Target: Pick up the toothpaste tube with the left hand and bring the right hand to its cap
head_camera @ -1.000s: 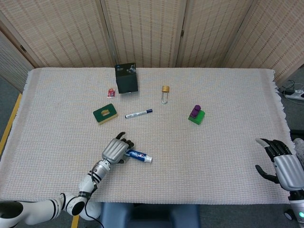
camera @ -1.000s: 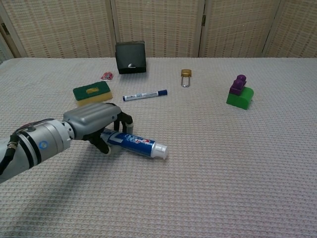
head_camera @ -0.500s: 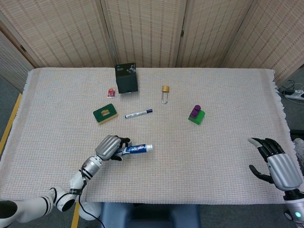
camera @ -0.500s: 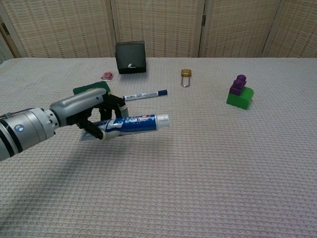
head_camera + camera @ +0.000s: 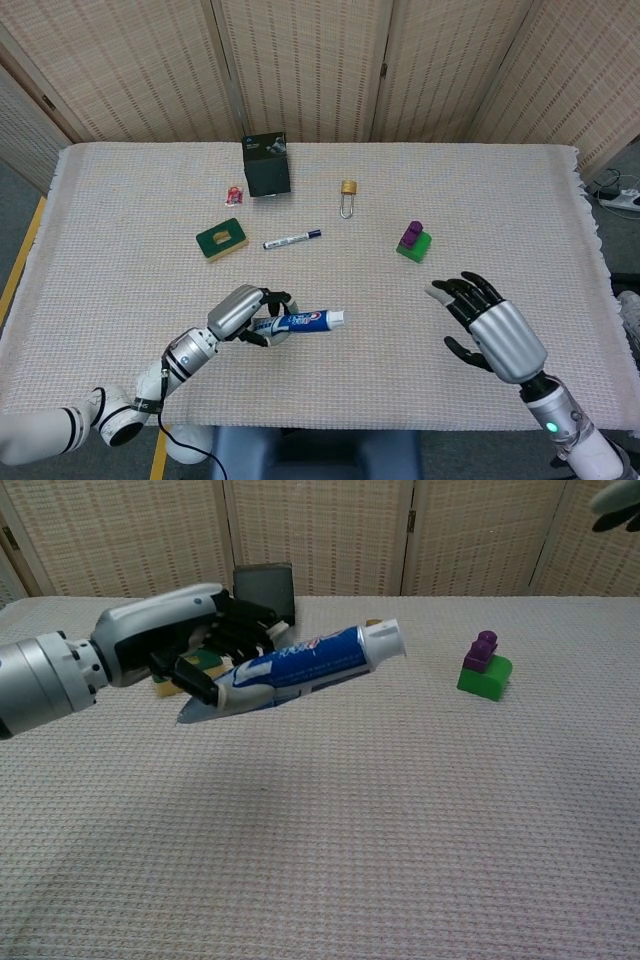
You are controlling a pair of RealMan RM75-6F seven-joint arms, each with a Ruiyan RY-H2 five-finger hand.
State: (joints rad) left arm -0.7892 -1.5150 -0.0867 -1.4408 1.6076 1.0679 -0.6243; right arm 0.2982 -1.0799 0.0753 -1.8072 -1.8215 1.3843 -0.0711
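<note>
My left hand (image 5: 243, 315) (image 5: 175, 645) grips the flat end of a blue and white toothpaste tube (image 5: 303, 321) (image 5: 300, 663) and holds it in the air above the table. The tube lies nearly level, its white cap (image 5: 337, 317) (image 5: 384, 638) pointing to the right. My right hand (image 5: 490, 328) is open, fingers spread, well to the right of the cap and apart from it. In the chest view only a dark bit of the right hand (image 5: 618, 504) shows at the top right corner.
On the woven cloth (image 5: 400, 380) farther back lie a green sponge block (image 5: 222, 239), a blue marker (image 5: 292, 239), a black box (image 5: 266, 165), a small red item (image 5: 234, 195), a brass padlock (image 5: 347, 194) and a green and purple toy block (image 5: 413, 241) (image 5: 484, 666).
My left hand has lifted the tube off the cloth and raised it, cap to the right. My right hand has moved in from the table's right edge toward the middle.
</note>
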